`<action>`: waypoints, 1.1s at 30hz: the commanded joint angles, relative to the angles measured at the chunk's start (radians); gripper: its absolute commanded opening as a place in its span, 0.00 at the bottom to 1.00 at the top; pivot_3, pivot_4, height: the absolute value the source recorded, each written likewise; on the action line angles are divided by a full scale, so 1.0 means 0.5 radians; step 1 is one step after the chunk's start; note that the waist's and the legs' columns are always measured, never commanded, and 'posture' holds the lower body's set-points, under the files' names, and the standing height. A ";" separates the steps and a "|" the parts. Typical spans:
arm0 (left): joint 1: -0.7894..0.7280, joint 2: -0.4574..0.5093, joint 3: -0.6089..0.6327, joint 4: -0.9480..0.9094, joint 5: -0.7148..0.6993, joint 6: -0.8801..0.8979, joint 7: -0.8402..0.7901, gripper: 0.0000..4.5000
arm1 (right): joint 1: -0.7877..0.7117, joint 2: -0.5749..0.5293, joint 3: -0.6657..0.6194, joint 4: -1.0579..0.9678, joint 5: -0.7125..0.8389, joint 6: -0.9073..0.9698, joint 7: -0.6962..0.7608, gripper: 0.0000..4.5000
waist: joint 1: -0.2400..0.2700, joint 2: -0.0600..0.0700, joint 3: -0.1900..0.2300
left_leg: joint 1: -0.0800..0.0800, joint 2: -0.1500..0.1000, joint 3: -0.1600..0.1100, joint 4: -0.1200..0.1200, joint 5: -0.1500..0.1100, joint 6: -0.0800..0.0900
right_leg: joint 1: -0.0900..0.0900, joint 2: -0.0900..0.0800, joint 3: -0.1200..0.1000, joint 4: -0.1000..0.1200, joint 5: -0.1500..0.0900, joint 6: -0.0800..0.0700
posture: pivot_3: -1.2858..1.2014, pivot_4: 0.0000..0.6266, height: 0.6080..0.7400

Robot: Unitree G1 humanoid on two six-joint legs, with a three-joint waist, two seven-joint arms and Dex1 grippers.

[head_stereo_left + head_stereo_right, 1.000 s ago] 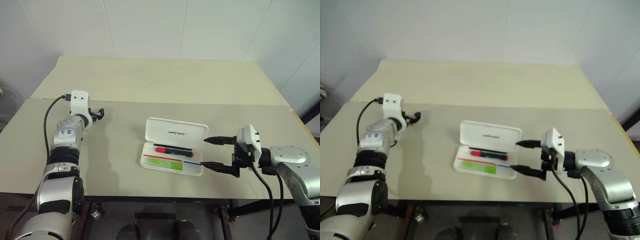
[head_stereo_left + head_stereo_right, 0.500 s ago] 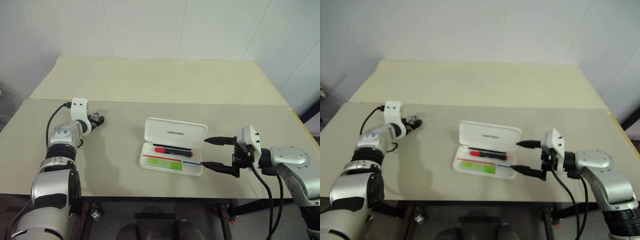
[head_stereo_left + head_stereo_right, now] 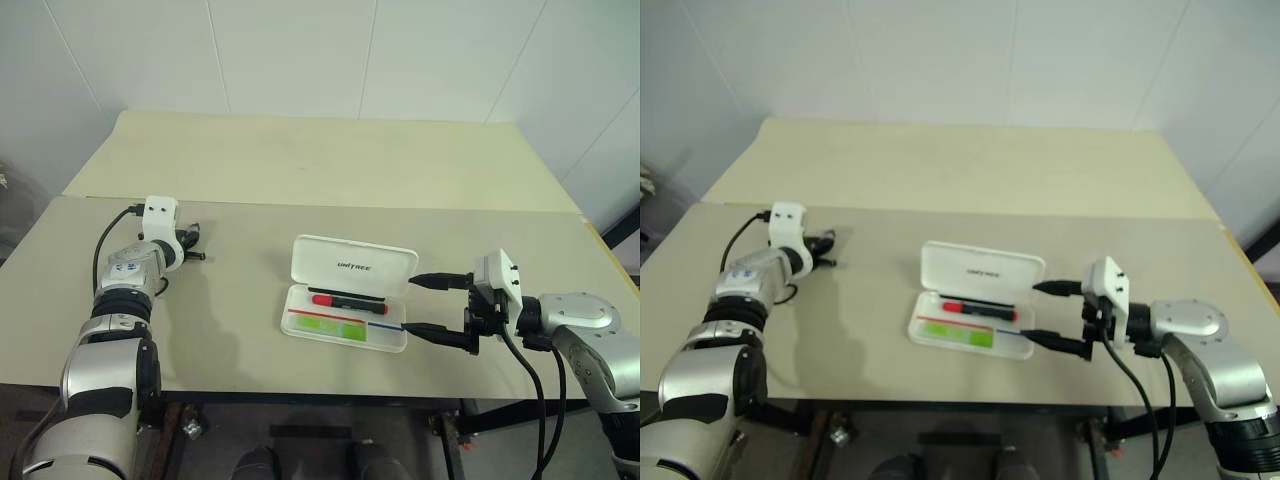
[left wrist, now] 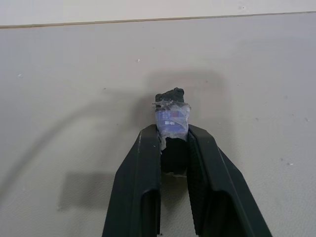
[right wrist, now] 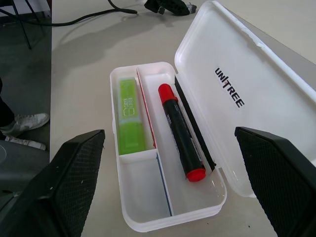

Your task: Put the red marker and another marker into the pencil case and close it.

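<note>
This looks like a plain test room or robotics lab rather than a home or shop. Bare white wall panels (image 3: 300, 55) with thin seams close off the far side and angle in at the right, with no shelves, pictures or windows on them. Two beige tables stand pushed together: a far table (image 3: 320, 160) and a near table (image 3: 240, 330), their tops bare apart from one small white pencil case (image 3: 350, 290) bearing a printed brand name (a staged prop, by the look of it). Black cables (image 5: 74, 19) trail across the near tabletop, and under its front edge black metal frame legs (image 3: 480, 420) stand on a dark floor (image 3: 300, 450).
</note>
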 commanded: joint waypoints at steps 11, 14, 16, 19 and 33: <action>-0.058 0.065 -0.265 -1.236 -0.248 0.233 -1.008 0.08 | 0.020 -0.012 -0.188 -0.032 0.119 -0.051 0.075 1.00 | -0.002 0.000 0.000 | -0.003 0.000 0.000 -0.002 -0.001 -0.001 | -0.001 0.000 0.000 -0.004 0.000 0.000 | 0.52 0.24 1.00; -0.035 0.064 -0.285 -1.548 -0.381 0.367 -1.178 0.08 | 0.040 0.005 -0.245 -0.027 0.187 -0.054 0.116 1.00 | -0.008 0.000 0.000 | -0.003 0.001 0.000 -0.003 -0.001 -0.001 | -0.001 0.000 0.000 -0.004 0.000 -0.001 | 0.52 0.24 1.00; -0.017 0.053 -0.313 -1.791 -0.517 0.485 -1.317 0.08 | 0.069 -0.004 -0.277 -0.013 0.208 -0.068 0.149 1.00 | -0.009 0.000 0.000 | -0.002 0.001 0.000 -0.002 -0.001 -0.001 | -0.001 0.001 0.001 -0.003 0.000 -0.001 | 0.52 0.24 1.00; 0.012 0.047 -0.366 -2.076 -0.690 0.661 -1.464 0.08 | 0.103 -0.018 -0.303 -0.005 0.218 -0.078 0.180 1.00 | -0.007 0.000 0.000 | -0.002 0.001 0.000 0.000 -0.001 -0.001 | 0.000 0.001 0.001 -0.002 0.000 -0.001 | 0.52 0.24 1.00; 0.005 -0.166 -1.016 -2.122 -0.566 0.685 -1.680 0.08 | 0.254 -0.047 -0.414 -0.047 0.167 -0.107 0.139 1.00 | 0.002 0.000 0.000 | 0.000 -0.001 -0.003 0.002 0.000 0.001 | 0.002 0.001 0.004 -0.002 -0.001 -0.001 | 0.52 0.24 1.00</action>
